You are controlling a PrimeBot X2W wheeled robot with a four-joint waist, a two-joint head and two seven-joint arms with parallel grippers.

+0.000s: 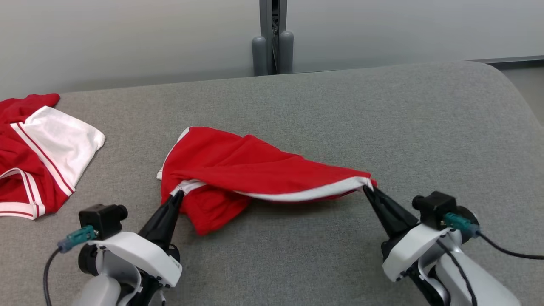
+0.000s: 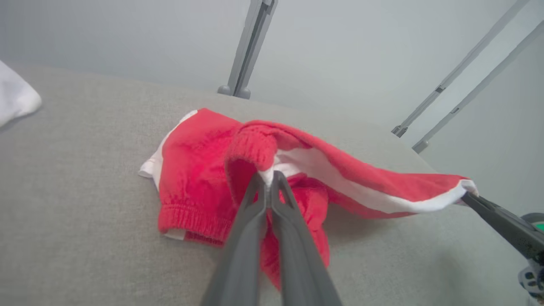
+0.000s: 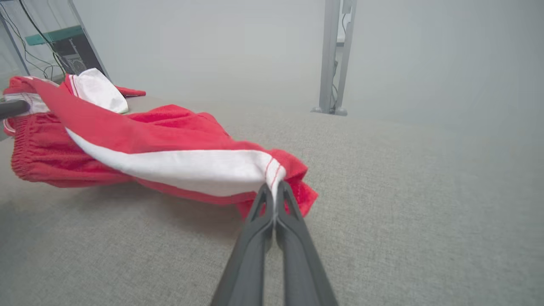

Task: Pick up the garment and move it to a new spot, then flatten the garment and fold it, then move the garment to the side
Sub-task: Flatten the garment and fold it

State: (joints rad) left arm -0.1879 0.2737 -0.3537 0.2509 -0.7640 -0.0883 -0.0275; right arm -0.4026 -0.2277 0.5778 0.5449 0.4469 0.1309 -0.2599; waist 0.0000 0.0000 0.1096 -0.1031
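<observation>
A red garment with white trim (image 1: 250, 165) lies crumpled on the grey padded surface (image 1: 340, 110), its near edge held between my two grippers. My left gripper (image 1: 178, 194) is shut on the garment's left end, pinching the white hem (image 2: 268, 176). My right gripper (image 1: 368, 188) is shut on the right corner, where the white band bunches at the fingertips (image 3: 274, 187). The white-banded edge (image 3: 178, 168) hangs slack a little above the surface between them. The rest of the red garment (image 2: 191, 170) sags onto the padding, its elastic waistband showing.
A second red and white garment (image 1: 38, 153) lies at the far left of the surface. A grey post (image 1: 273, 38) stands behind the back edge, against a pale wall. The surface curves off at the right (image 1: 522, 106).
</observation>
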